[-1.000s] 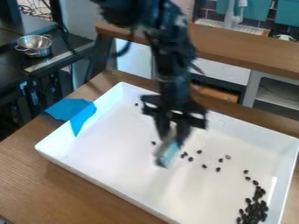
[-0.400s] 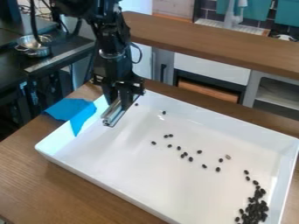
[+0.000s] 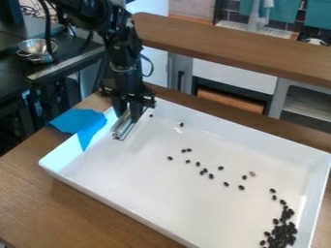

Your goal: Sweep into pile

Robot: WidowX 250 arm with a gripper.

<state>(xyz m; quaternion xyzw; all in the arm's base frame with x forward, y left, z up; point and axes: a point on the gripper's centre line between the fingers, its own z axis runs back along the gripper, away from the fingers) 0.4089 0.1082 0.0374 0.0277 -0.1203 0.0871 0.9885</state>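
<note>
The black gripper (image 3: 129,116) hangs over the upper left part of the white tray (image 3: 148,189), shut on a silvery metal sweeping tool (image 3: 121,128) that is tilted down toward the tray floor. A dense pile of dark beans (image 3: 281,232) lies in the tray's lower right corner, with a short trail above it. Several loose beans (image 3: 204,170) are scattered through the tray's middle. Two more beans lie near its far wall, one of them close to the right of the gripper.
Blue tape (image 3: 81,126) covers part of the tray's left rim and the wooden table (image 3: 84,208). A raised wooden shelf (image 3: 246,48) runs behind the tray. A metal bowl stands on the black surface at the upper left.
From the tray's middle, the gripper and tool have moved to the upper left, uncovering beans there. Since the later earlier frame, they have shifted only slightly.
</note>
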